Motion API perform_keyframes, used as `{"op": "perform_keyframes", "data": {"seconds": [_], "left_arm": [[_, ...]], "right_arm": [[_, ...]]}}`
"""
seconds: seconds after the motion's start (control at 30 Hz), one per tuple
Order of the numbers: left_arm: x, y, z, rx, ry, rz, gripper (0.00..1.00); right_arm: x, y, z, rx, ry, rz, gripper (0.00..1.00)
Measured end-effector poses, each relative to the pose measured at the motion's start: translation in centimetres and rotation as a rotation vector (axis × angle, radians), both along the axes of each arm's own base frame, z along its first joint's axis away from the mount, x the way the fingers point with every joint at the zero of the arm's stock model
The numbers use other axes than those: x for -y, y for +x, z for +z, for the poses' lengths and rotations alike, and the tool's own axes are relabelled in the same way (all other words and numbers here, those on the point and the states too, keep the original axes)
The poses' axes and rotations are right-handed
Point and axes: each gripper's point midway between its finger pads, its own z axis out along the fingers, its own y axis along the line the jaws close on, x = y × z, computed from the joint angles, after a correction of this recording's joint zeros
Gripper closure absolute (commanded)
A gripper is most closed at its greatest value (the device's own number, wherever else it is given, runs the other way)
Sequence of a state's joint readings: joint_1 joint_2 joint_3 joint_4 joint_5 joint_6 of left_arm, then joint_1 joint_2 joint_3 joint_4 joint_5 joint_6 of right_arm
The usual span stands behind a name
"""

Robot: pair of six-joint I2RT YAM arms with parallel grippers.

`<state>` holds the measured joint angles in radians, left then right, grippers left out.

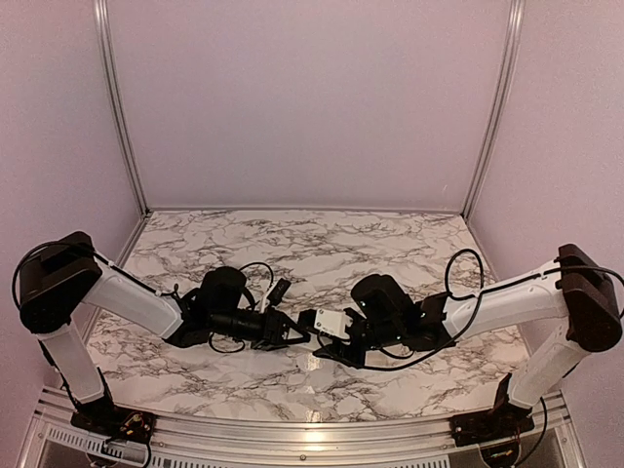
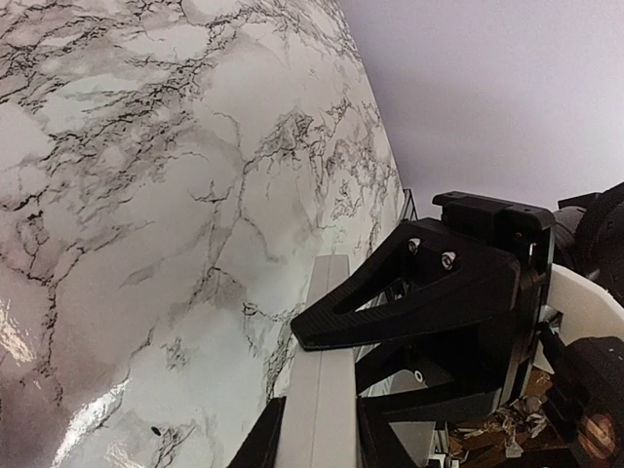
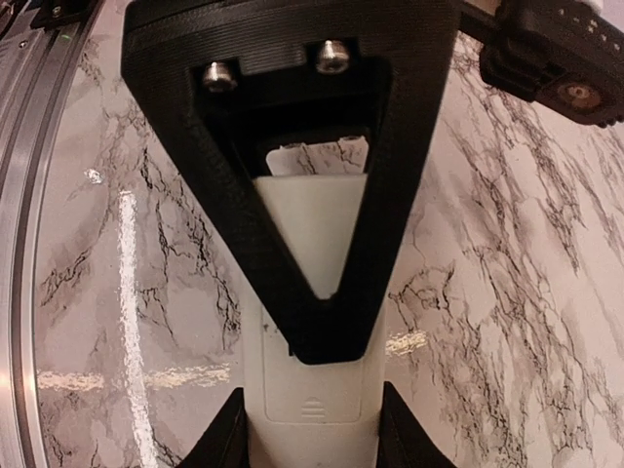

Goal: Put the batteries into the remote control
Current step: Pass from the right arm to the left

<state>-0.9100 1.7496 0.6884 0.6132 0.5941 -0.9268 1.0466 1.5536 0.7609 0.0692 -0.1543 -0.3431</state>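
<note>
The white remote control hangs just above the marble table, between both grippers. My left gripper is shut on one end; in the left wrist view the remote shows edge-on between its fingers. My right gripper is shut on the other end; in the right wrist view the remote's back faces the camera, with a ridged battery cover in place. Each gripper's triangular finger crosses the remote in the other's view. No batteries are in view.
A small dark oblong piece sticks up from the left gripper; I cannot tell what it is. Black cables loop near both wrists. Aluminium rails run along the near edge, and pale walls enclose the table.
</note>
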Motion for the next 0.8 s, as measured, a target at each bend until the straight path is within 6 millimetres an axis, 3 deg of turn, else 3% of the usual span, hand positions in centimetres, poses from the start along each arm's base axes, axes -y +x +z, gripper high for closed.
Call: {"op": "perform_keyframes", "data": {"seconds": [0.33, 0.5, 0.63, 0.8], "left_arm": [[-0.9, -0.3, 0.8, -0.037, -0.085, 0.004, 0.78], [-0.9, -0.3, 0.6, -0.017, -0.068, -0.009, 0.47], [-1.5, -0.5, 0.3, 0.013, -0.026, -0.016, 0.33], [-2.1, 0.2, 3.0, 0.141, -0.033, 0.006, 0.15]], "right_arm": [[-0.5, -0.4, 1.0, 0.020, 0.035, 0.016, 1.00], [-0.5, -0.4, 1.0, 0.020, 0.034, 0.016, 1.00], [-0.4, -0.3, 0.8, 0.015, 0.029, 0.014, 1.00], [-0.4, -0.8, 0.7, -0.024, 0.034, 0.024, 1.00]]}}
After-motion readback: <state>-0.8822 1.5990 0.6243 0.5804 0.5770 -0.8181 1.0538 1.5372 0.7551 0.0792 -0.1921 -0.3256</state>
